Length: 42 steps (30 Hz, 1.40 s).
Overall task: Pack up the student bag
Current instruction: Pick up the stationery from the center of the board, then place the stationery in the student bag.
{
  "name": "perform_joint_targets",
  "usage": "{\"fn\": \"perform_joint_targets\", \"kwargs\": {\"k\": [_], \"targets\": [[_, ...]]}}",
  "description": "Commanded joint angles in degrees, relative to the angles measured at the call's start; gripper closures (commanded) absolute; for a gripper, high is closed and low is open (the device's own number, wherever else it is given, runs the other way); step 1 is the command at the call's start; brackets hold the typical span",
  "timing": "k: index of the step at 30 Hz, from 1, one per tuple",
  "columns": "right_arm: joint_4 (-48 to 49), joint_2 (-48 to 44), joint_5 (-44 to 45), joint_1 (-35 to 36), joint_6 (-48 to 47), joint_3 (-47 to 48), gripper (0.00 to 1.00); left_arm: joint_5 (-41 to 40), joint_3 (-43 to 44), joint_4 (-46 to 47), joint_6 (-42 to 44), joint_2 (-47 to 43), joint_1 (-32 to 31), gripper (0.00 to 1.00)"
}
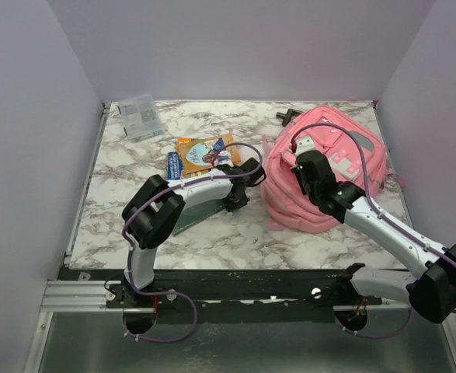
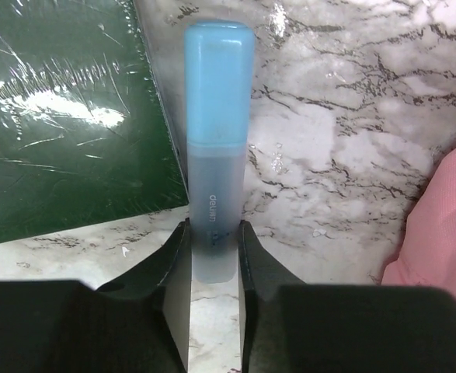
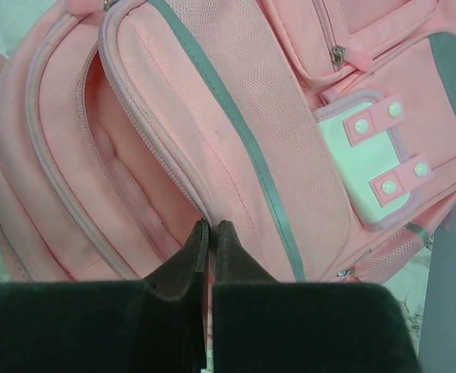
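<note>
Here the student bag (image 1: 344, 167) lies on the right far part of the marble table (image 1: 127, 167), its front with the grey-trimmed pockets and white patch (image 3: 358, 167) facing up. Its long axis seems to run diagonally from near-left to far-right, though I cannot tell which end is the top. The right gripper (image 3: 210, 230) rests on the bag with its jaws closed together, tips at the seam between two compartments; whether any fabric is pinched cannot be told. The left gripper (image 2: 214, 233) is clamped on the frosted barrel of a blue highlighter (image 2: 216, 132), which points straight away from the fingers, cap end outward, just beside the edge of a green book (image 2: 64, 116). A colourful booklet (image 1: 204, 151) lies beyond it.
</note>
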Motion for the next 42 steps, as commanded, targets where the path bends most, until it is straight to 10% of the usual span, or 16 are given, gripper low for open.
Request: {"fn": "perform_joint_targets", "kwargs": {"k": [1,9,16,21,36,42], "targets": [[4.14,-1.63,0.86,-0.09,2.44,1.75,0.99,-3.91,0.91,-1.76,4.09,-1.43,-2.19,0.89],[-2.69,0.57,0.91,-0.11,9.30,7.52,0.99,-2.10,-0.11,2.62,11.23,-14.45,-4.80,1.00],[-13.82,5.65,-1.07,-0.09,18.47,16.05,0.99,19.27,-10.29,28.07,13.61,-26.01,-5.01,1.00],[-17.51,7.17,-1.39,-0.18,26.42,19.66,0.99,30.34,-7.79,36.74,9.69,-21.43,-5.01,1.00],[-21.16,8.01,-2.26,-0.18,31.29,25.38,0.99,26.06,3.18,36.07,-8.98,-4.92,-4.61,1.00],[-20.56,8.53,-2.01,-0.18,30.32,24.43,0.99,22.92,4.82,31.08,-2.67,-6.33,-5.44,0.39]]}}
